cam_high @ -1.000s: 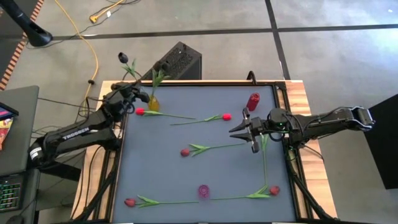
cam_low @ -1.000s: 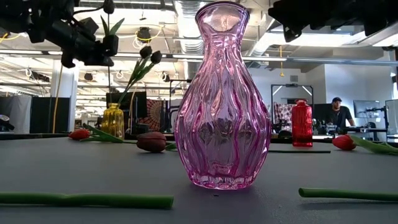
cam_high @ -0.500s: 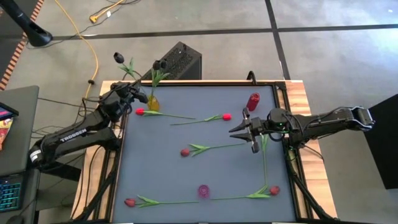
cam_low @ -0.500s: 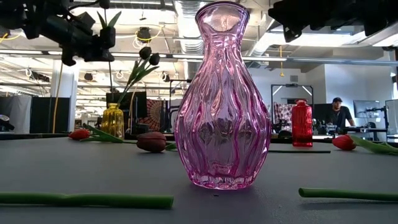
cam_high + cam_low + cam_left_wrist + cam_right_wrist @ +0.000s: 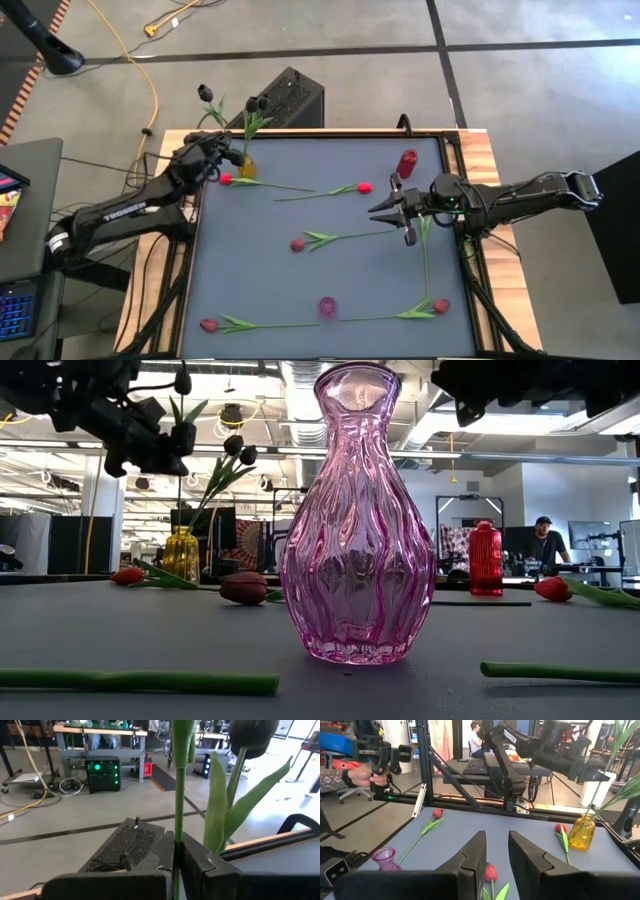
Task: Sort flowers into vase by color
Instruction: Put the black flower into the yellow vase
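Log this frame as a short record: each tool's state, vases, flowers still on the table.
left tool: shut on a dark tulip stem, above the yellow vase
right tool: open, empty, over the table's right side
yellow vase: holds two dark tulips
pink vase: empty
red vase: empty
flowers lying on table: six

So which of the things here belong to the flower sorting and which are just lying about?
Part of the job:
- tulips on the table, e.g. one
- dark tulip in the left pincer
- yellow vase
- red vase
- pink vase

Just lying about:
- black box
- yellow cable
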Tool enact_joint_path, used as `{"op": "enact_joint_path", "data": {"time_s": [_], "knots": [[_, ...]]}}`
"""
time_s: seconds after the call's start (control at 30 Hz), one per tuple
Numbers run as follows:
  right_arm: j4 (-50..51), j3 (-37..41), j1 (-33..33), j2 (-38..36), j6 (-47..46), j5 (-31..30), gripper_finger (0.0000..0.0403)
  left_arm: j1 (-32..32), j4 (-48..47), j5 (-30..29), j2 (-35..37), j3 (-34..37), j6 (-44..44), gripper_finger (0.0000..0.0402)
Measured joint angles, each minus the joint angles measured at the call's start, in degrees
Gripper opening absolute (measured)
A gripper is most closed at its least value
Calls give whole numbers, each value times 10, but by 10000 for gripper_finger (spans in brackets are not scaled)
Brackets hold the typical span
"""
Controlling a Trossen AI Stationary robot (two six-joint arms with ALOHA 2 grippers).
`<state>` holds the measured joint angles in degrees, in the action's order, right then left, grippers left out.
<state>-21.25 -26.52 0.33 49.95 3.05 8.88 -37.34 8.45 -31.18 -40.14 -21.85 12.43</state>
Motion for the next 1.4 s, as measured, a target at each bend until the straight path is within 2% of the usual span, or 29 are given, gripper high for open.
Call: {"op": "enact_joint_path", "data": {"time_s": [0.23,0.5,0.77,1.0,1.23,1.4], "knots": [[-1,0,1,0,0,0,108,-19,-12,-1,-17,0,49,0],[-3,0,1,0,-1,0,108,-30,-74,0,-29,0,114,0],[-4,0,1,0,-2,0,108,-30,-77,9,-50,0,137,4],[-3,0,1,0,-2,0,108,-30,-77,11,-50,0,135,43],[-3,0,1,0,0,0,108,-29,-77,76,-50,0,92,91],[-3,0,1,0,0,0,108,-30,-77,107,-50,0,72,102]]}}
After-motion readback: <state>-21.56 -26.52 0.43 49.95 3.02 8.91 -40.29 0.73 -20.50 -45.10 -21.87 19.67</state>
